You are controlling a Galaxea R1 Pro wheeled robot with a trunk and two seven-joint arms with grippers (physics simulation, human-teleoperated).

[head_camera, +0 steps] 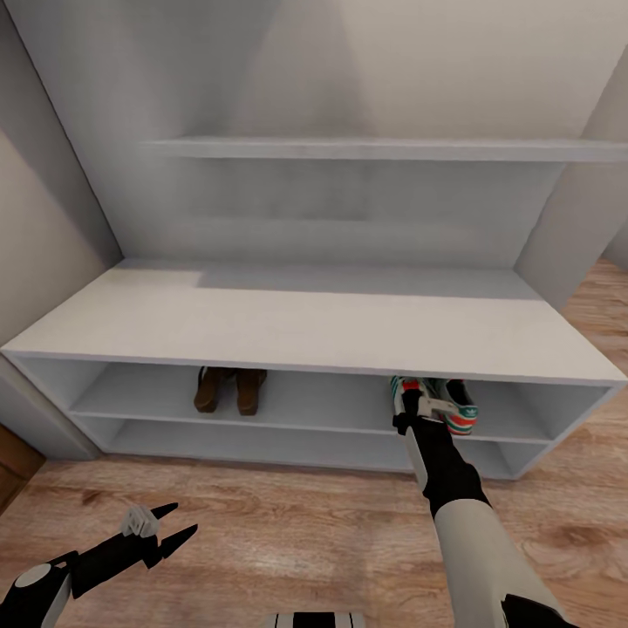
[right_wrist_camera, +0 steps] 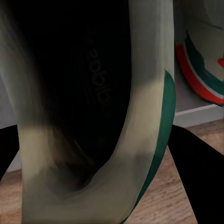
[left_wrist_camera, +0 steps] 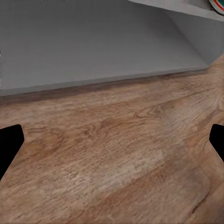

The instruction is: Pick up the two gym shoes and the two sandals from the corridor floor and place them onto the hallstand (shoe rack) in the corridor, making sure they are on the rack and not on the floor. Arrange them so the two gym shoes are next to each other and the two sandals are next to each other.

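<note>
Your sandals (head_camera: 230, 390) already sit paired on the rack (head_camera: 305, 327), one shoe (head_camera: 458, 408) beside them further right, and your right gripper (head_camera: 420, 406) grips the last shoe (right_wrist_camera: 93, 116) at that shelf's edge; left gripper (head_camera: 166, 530) hangs open, empty.

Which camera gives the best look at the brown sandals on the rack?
The head view: both sandals stand side by side on the upper open shelf of the rack. The left wrist view faces floor and the rack's base; the right wrist view faces a sneaker.
</note>
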